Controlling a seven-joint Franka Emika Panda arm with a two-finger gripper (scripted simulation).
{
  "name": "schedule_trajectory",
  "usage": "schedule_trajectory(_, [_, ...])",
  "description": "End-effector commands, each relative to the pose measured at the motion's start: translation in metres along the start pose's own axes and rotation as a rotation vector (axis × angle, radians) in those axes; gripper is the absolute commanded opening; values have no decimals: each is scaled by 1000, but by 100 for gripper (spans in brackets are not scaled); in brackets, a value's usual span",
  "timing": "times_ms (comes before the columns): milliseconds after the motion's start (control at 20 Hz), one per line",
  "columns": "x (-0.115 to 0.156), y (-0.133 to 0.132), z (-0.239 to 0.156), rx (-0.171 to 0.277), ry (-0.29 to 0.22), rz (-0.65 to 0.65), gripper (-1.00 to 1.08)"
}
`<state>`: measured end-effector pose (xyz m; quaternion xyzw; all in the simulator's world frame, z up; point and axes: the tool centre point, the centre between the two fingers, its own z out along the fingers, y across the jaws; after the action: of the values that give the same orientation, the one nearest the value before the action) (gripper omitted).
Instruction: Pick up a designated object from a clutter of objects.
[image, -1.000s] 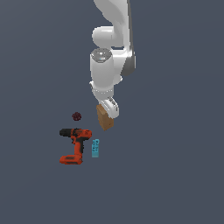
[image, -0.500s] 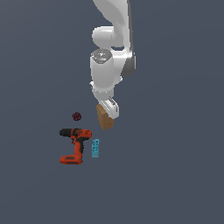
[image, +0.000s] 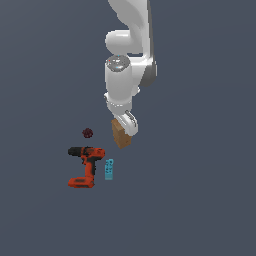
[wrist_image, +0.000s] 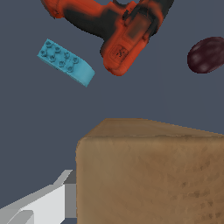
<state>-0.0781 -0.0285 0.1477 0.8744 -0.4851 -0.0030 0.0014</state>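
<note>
Pincer (image: 126, 129) clamped on the plain tan-brown rectangular wooden block (image: 121, 135) at the exterior view's centre, above and right of the orange-and-black power drill (image: 85, 165) and small cyan studded bar (image: 109, 169).

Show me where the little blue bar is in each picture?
Exterior view: the cyan bar lies just to the exterior view's right of the drill, below the wooden block.
Wrist view: the bar lies beside the drill, beyond the block.
Shared landmark: the drill.
</note>
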Motion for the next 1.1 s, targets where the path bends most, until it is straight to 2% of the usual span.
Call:
schedule_trajectory(0, [-2, -8, -10, 7, 5, -1, -100])
schedule_trajectory(400, [-23, -47, -49, 6, 6, -1, -100])
schedule_trajectory(1050, [-69, -136, -140, 6, 5, 0, -100])
